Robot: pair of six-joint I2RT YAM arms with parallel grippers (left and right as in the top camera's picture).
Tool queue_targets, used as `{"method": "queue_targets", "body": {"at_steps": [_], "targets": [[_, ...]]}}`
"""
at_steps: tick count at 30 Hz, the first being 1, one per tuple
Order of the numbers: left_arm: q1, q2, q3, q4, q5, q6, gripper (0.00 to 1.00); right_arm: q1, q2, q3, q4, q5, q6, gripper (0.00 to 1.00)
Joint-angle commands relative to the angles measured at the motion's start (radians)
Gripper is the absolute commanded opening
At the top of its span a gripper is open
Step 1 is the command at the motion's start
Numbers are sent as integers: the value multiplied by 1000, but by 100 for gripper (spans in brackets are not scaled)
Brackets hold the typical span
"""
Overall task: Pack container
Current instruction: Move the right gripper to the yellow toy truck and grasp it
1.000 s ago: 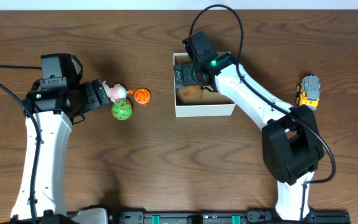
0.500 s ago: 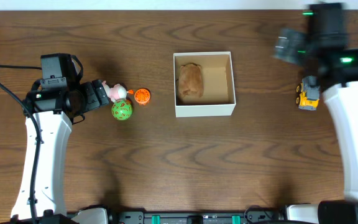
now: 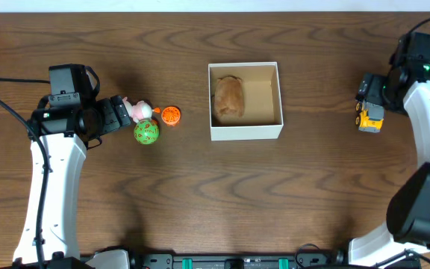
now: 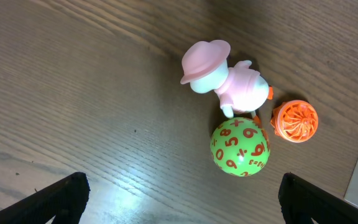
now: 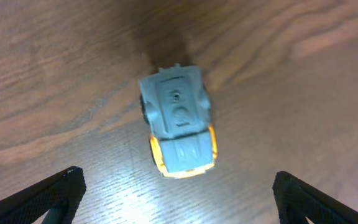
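Overhead: container (image 3: 245,133), mid-table, mouth up, square (so no long axis), walls parallel to the table edges. One brown toy (image 3: 228,98) lies inside by the left arm's wall, lengthwise far-to-near. The right gripper (image 3: 369,90) has left the box since a second ago and is now at the truck (image 3: 370,116), so you have one item packed.
Left wrist: left gripper (image 4: 183,186) spread, empty; pig (image 4: 229,84), green ball (image 4: 240,148) and orange ball (image 4: 294,121) ahead.
Right wrist: fingers wide apart, empty; truck's yellow end nearest.

Right pincer (image 5: 178,200) no longer in the container (image 3: 245,133); now above the yellow truck (image 3: 370,113)
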Motion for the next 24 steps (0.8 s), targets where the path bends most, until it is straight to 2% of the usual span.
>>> {"method": "queue_targets", "body": {"at_steps": [1, 11, 14, 17, 19, 24], "targets": [[5, 5, 16, -2, -2, 5, 98, -18, 55, 1, 5, -26, -65, 99], [4, 5, 16, -2, -2, 6, 98, -44, 185, 1, 65, -39, -63, 93], [5, 5, 16, -2, -2, 5, 98, -54, 193, 0, 66, -67, -64, 88], [5, 5, 16, -2, -2, 6, 98, -55, 193, 0, 66, -71, -63, 74], [5, 5, 16, -2, -2, 6, 98, -55, 194, 0, 66, -71, -63, 69], [5, 5, 16, -2, -2, 6, 98, -55, 209, -1, 66, -71, -63, 69]]}}
